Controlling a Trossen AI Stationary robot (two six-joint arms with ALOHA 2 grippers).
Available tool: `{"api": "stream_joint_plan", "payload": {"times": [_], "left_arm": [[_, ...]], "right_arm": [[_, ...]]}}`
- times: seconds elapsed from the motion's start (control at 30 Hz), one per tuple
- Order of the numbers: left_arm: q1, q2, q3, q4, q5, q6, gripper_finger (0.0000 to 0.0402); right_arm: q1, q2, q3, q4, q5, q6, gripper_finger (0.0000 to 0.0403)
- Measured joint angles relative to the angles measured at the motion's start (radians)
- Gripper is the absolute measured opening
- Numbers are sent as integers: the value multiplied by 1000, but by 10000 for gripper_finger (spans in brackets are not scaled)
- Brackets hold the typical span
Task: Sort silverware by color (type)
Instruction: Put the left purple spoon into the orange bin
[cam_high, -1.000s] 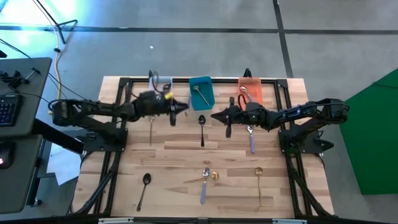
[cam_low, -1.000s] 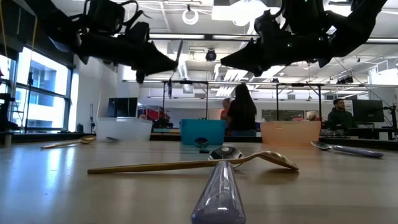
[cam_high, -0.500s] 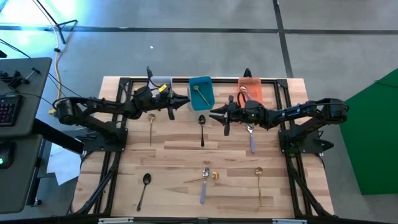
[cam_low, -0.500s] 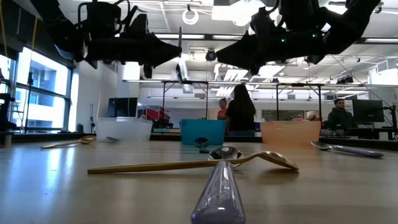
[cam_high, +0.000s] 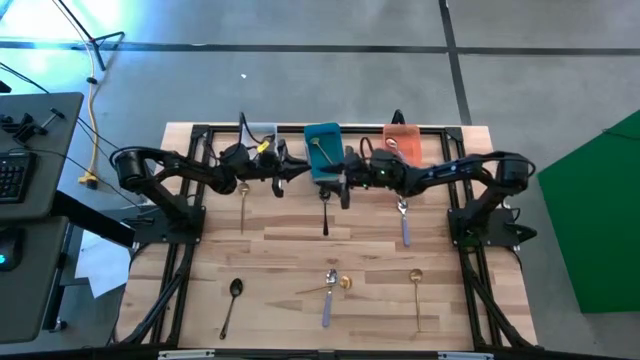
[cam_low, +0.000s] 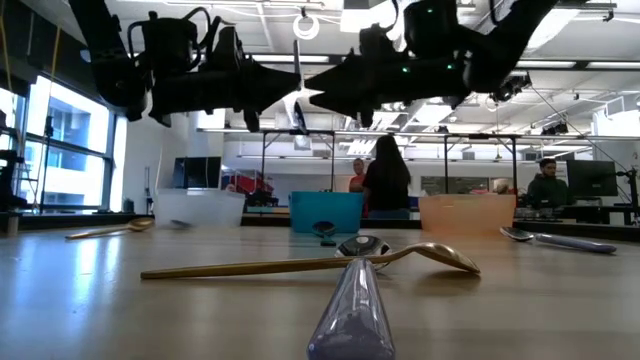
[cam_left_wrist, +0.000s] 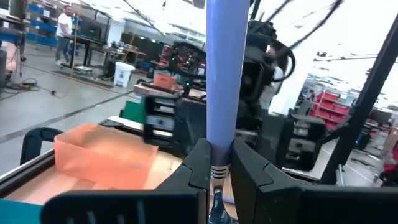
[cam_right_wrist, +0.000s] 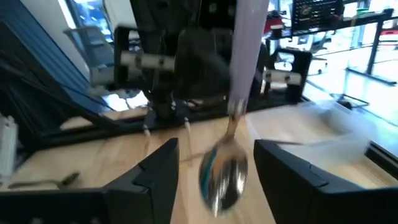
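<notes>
The left gripper (cam_high: 283, 170) hangs above the table's far side, between the clear bin (cam_high: 258, 135) and the teal bin (cam_high: 322, 147), its fingers (cam_left_wrist: 198, 163) clenched on the neck of a lavender-handled spoon (cam_left_wrist: 222, 68) held upright, bowl downward. The right gripper (cam_high: 343, 184) faces it from just beside the teal bin; its fingers (cam_right_wrist: 152, 171) are spread wide, with the same spoon's silver bowl (cam_right_wrist: 223, 175) between them, blurred, and whether they touch it is unclear. The spoon's bowl is cut off in the left wrist view. Other spoons lie on the table: a black one (cam_high: 325, 208) beneath the grippers, a gold one (cam_high: 243, 203), and a lavender-handled one (cam_high: 404, 224).
</notes>
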Motion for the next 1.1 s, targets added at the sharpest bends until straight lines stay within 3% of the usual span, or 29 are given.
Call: {"api": "stream_joint_plan", "payload": {"times": [0.13, 0.4, 0.53, 0.7, 0.8, 0.97, 1.1], "left_arm": [[-2, 0, 0, 8, 1, 7, 18], [-2, 0, 0, 17, 0, 16, 17], [-2, 0, 0, 18, -1, 16, 17], [0, 0, 0, 21, -3, 15, 20], [2, 0, 1, 21, -5, 13, 38], [1, 0, 1, 17, -21, 8, 90], [2, 0, 1, 15, -22, 9, 131]], "right_arm": [[-39, 44, 72, -19, -93, 49, 197], [-53, 118, 177, -78, -165, 28, 187], [-47, 121, 190, -83, -152, 22, 142], [-47, 118, 190, -79, -151, 26, 49], [-47, 118, 190, -85, -145, 24, 13], [-51, 112, 190, -106, -152, 45, 25], [-50, 68, 190, -191, -142, 19, 11]]}}
